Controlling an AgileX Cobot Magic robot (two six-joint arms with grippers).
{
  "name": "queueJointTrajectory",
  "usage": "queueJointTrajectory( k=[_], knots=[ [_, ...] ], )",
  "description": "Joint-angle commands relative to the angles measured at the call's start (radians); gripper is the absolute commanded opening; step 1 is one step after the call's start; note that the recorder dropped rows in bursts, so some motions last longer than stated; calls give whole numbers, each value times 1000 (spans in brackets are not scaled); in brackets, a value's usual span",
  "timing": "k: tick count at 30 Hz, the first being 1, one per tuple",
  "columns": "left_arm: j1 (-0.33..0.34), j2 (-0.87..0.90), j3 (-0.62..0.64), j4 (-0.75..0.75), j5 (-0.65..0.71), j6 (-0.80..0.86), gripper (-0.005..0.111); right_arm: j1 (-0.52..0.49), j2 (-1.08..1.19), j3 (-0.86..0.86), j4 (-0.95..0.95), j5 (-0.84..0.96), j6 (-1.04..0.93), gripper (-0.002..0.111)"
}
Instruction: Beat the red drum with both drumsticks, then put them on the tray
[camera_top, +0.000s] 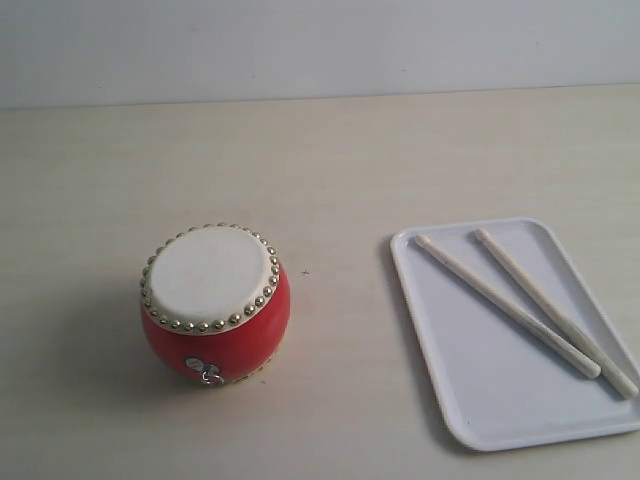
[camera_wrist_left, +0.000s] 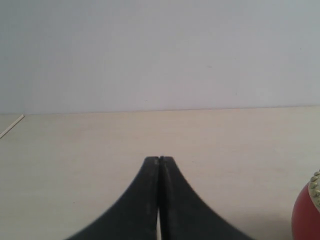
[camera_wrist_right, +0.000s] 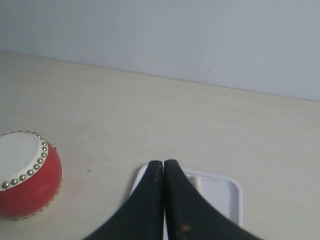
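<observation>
The red drum (camera_top: 215, 305) with its cream skin and gold studs stands on the table at the left of the exterior view. To its right lies the white tray (camera_top: 480, 400), with both drumsticks (camera_top: 505, 305) (camera_top: 555, 310) lying diagonally in it, side by side. Neither arm shows in the exterior view. In the left wrist view my left gripper (camera_wrist_left: 159, 159) is shut and empty, with an edge of the drum (camera_wrist_left: 307, 215) off to one side. My right gripper (camera_wrist_right: 163, 162) is shut and empty above the tray (camera_wrist_right: 235, 192); one drumstick tip (camera_wrist_right: 196, 184) peeks out beside the fingers, and the drum (camera_wrist_right: 27, 175) sits farther away.
The pale wooden table (camera_top: 330, 160) runs back to a plain grey wall (camera_top: 320, 40). A thin pale stick-like line (camera_wrist_left: 11, 126) shows near the table's edge in the left wrist view.
</observation>
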Motion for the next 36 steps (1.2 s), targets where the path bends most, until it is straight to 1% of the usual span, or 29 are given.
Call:
queueJointTrajectory(
  k=[1,9,12,14,16,18,20,23,25,27,29,32,36],
  knots=[
    [5,-6,-1,1,-14,-6,0,-3,-3,5,2,-11,1,0],
    [5,-6,-1,1,-14,-6,0,-3,-10,5,-9,-10,-8,0],
    [5,-6,-1,1,-14,-6,0,-3,-43,16,-49,-41,-28,0],
    [5,-6,-1,1,-14,-6,0,-3,-92,81,-51,-156,-26,0],
    [5,-6,-1,1,-14,-6,0,-5,-149,186,-4,-348,4,0],
    [5,-6,-1,1,-14,-6,0,-6,-214,315,81,-543,3,0],
    [5,-6,-1,1,-14,-6,0,-9,-276,416,97,-616,1,0],
    [5,-6,-1,1,-14,-6,0,-24,-357,546,97,-651,1,0],
    [5,-6,-1,1,-14,-6,0,-43,-402,603,97,-679,1,0],
    [5,-6,-1,1,-14,-6,0,-66,-439,610,97,-687,-5,0],
    [5,-6,-1,1,-14,-6,0,-97,-446,610,85,-618,-65,0],
    [5,-6,-1,1,-14,-6,0,-142,-446,610,77,-599,-67,0],
    [5,-6,-1,1,-14,-6,0,-162,-446,610,74,-572,-72,0]
  ],
)
